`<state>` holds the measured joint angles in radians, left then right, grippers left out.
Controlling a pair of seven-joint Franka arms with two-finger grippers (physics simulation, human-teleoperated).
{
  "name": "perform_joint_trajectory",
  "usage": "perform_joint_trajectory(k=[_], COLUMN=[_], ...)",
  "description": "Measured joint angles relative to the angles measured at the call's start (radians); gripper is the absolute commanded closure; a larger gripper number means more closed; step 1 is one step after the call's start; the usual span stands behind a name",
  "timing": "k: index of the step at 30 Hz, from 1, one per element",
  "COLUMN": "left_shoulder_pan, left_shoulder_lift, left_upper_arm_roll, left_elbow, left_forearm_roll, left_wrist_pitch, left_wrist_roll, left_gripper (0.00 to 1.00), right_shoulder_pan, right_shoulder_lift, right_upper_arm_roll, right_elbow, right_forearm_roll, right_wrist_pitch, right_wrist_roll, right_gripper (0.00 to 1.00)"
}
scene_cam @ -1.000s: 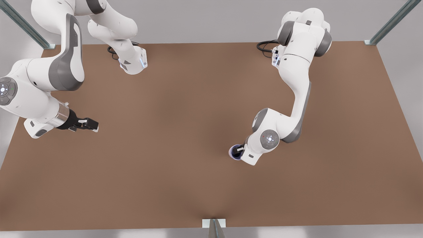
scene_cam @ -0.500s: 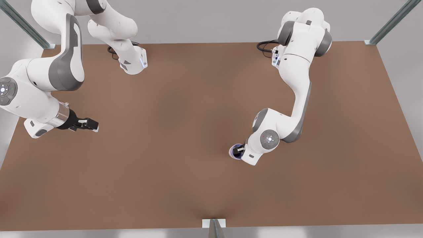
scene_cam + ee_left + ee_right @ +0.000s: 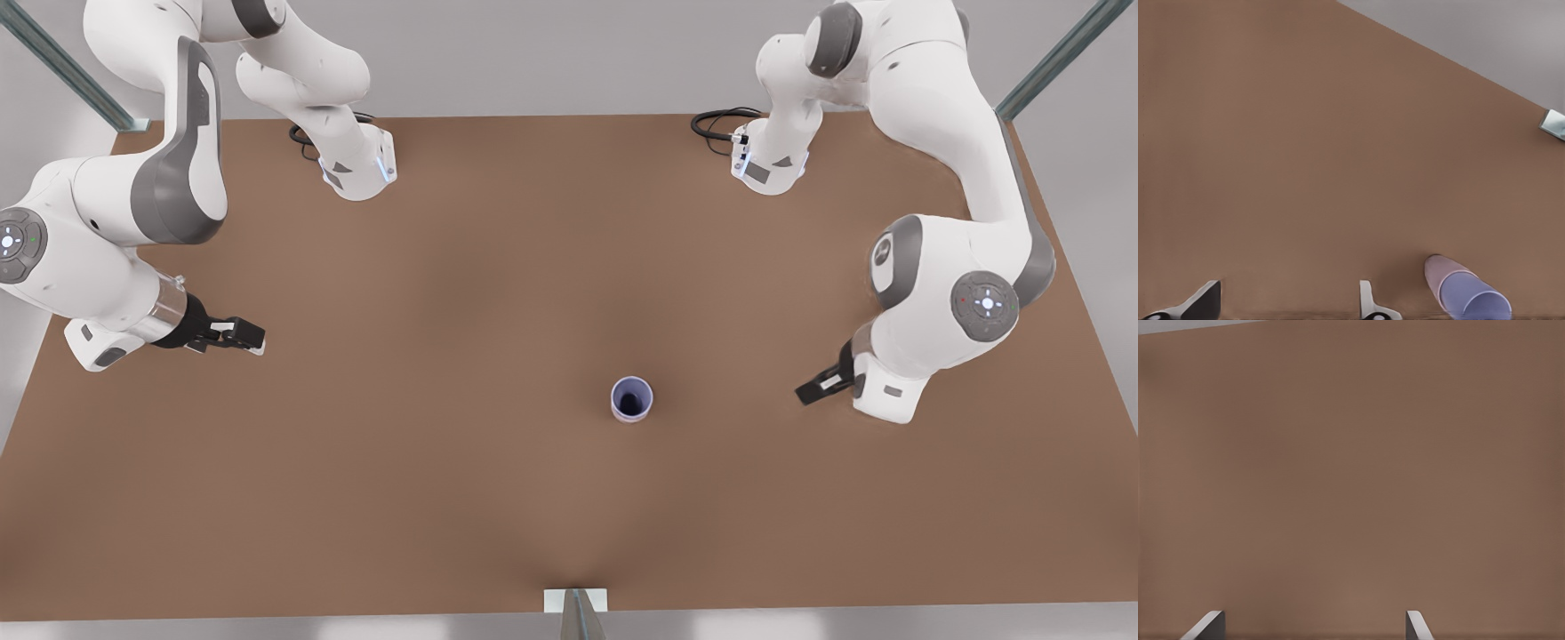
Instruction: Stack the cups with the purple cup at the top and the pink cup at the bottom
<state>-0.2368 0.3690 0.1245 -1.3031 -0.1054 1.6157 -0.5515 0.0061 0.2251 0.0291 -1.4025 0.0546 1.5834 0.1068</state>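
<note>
Plain brown table (image 3: 498, 293), matte top. Sitting on it just right of center, lower half of the front view: the pink cup (image 3: 1439, 272) with the purple cup (image 3: 631, 397) nested inside.

Purple cup (image 3: 631, 397) nested in pink cup (image 3: 1439, 270), upright, mid-table.

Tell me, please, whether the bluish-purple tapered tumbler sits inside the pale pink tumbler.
Inside: the bluish-purple tapered tumbler rises out of the pale pink tumbler.
</note>
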Motion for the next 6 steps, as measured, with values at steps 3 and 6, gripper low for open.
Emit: perform_joint_trajectory(k=[3, 6], left_shoulder_pan=[0.057, 0.061], left_shoulder_lift=[-0.083, -0.091], left_upper_arm_roll=[-0.048, -0.055], left_elbow=[-0.072, -0.079], left_forearm_roll=[0.045, 0.063], left_wrist_pitch=[-0.051, -0.082], left_wrist_roll=[0.078, 0.145], left_gripper=[0.00, 0.00], right_shoulder_pan=[0.000, 0.000], right_shoulder_lift=[0.000, 0.000], right_upper_arm_roll=[0.000, 0.000], right_elbow=[0.000, 0.000], right_forearm_roll=[0.000, 0.000], right_wrist_pitch=[0.000, 0.000], right_wrist_roll=[0.000, 0.001], right_gripper=[0.00, 0.00])
